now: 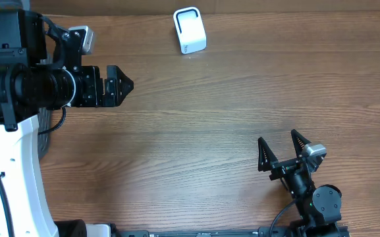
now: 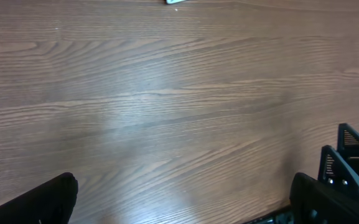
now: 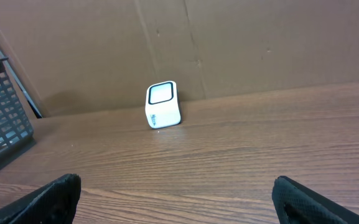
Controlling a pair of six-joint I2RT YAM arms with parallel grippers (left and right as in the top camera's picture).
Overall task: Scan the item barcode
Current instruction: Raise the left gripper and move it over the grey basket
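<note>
while the left end effector [image 1: 128, 84] and right end effector [image 1: 277, 138] are being held apart, empty, nothing is being scanned yet.

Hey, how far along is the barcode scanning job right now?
Nothing looks done. Nothing is in hand: the left gripper and right gripper are open and empty. The white scanner stands alone. Left: fetch an item, none visible, and show its barcode to it.

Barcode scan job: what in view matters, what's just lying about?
Job: white scanner; left gripper, open; right gripper, open. No item to scan visible.
Lying about: wire basket, contents unclear; cardboard backdrop.
</note>
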